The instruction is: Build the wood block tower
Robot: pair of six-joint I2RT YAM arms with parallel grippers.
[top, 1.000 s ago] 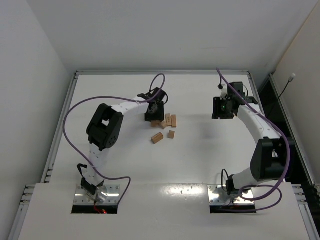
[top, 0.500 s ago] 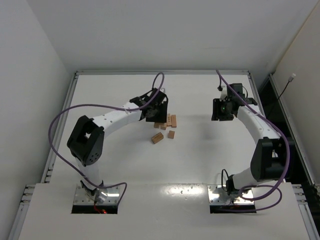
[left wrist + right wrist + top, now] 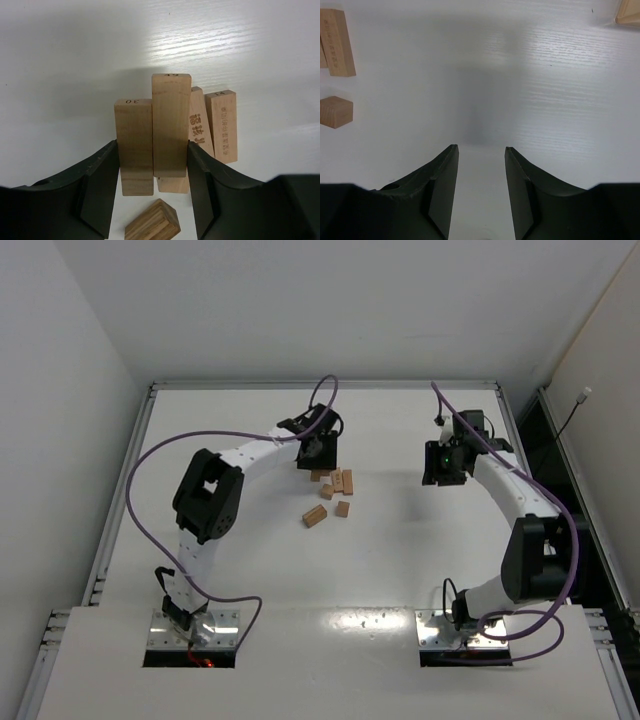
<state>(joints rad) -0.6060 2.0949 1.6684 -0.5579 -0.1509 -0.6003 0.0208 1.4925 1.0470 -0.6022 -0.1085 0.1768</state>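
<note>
My left gripper [image 3: 152, 146] is shut on two wood blocks held side by side, one marked 30 [image 3: 133, 135] and a longer one [image 3: 171, 120]. Under them lie two printed bars [image 3: 221, 125] and a small tilted piece [image 3: 152, 224]. From above, the left gripper [image 3: 318, 452] hangs at the far edge of the loose wood blocks [image 3: 340, 481], with two more pieces [image 3: 315, 515] nearer me. My right gripper [image 3: 480, 148] is open and holds nothing; it [image 3: 445, 462] hovers off to the right of the pile. The tower is out of view.
In the right wrist view a bar [image 3: 338, 42] and a cube [image 3: 335, 112] lie at the left edge, and a block corner [image 3: 629, 16] shows at top right. The raised table rim [image 3: 320, 385] runs along the far side. Purple cables arc over both arms.
The left arm's elbow swung out to the left and came back. Its gripper has shifted slightly toward the far side, still shut. The right arm has barely moved.
</note>
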